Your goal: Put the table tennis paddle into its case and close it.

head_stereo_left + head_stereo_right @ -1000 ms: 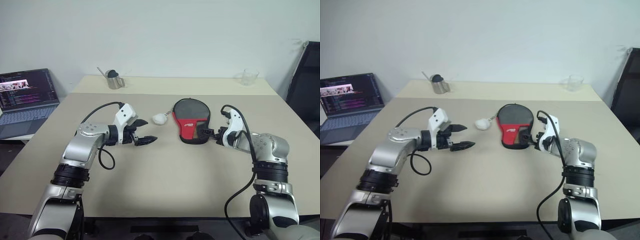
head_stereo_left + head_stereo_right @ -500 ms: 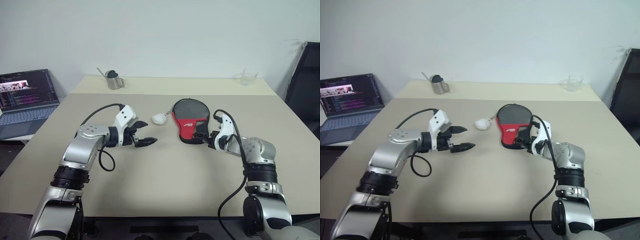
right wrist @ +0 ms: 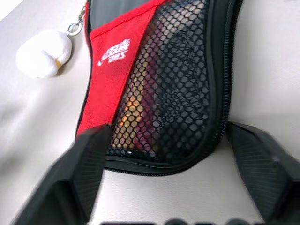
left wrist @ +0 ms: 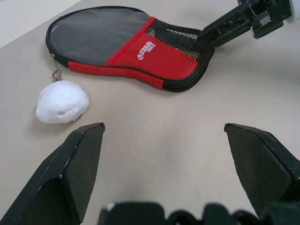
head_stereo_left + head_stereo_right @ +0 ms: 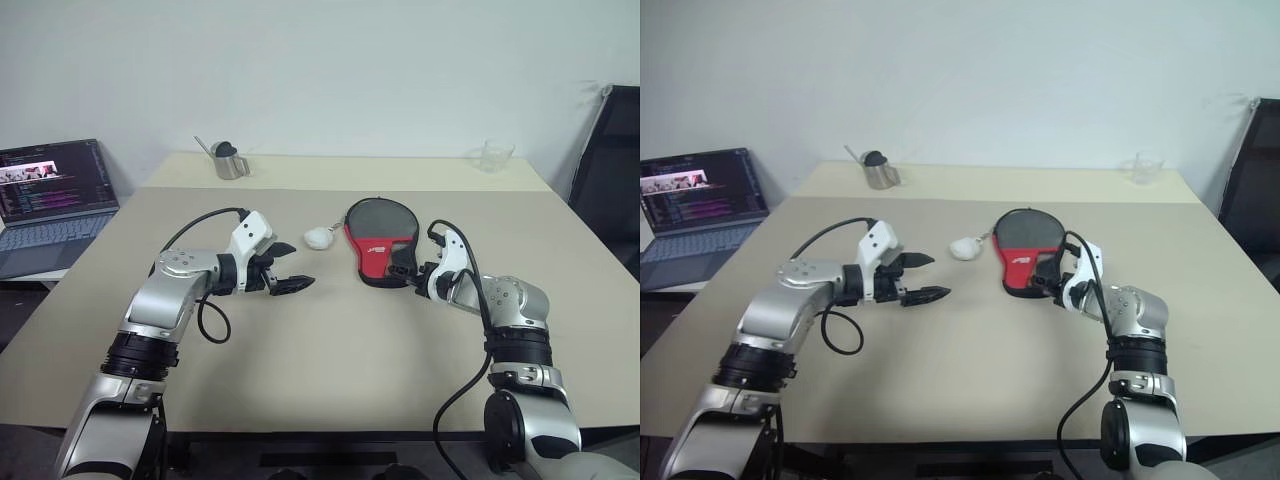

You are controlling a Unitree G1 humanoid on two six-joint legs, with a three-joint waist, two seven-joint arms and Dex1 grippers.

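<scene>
Right wrist view: my right end effector [image 3: 161, 183] fingers spread wide, straddling case [image 3: 154, 84] handle end. Left end effector [image 5: 290, 266] open over worktop [image 5: 330, 350], well apart.

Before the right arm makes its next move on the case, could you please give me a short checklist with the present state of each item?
1. The case lies flat on the table: ok.
2. The right gripper is at the case's narrow mesh end, one finger on either side of it in the right wrist view: ok.
3. Right gripper not yet clamped on the case: ok, its fingers stand apart.
4. The left gripper is open and clear of the case: ok.
5. The paddle is inside the case: cannot tell; something reddish shows through the mesh.
6. The white fluffy charm clipped to the zip is out of the grippers' way: ok.
</scene>
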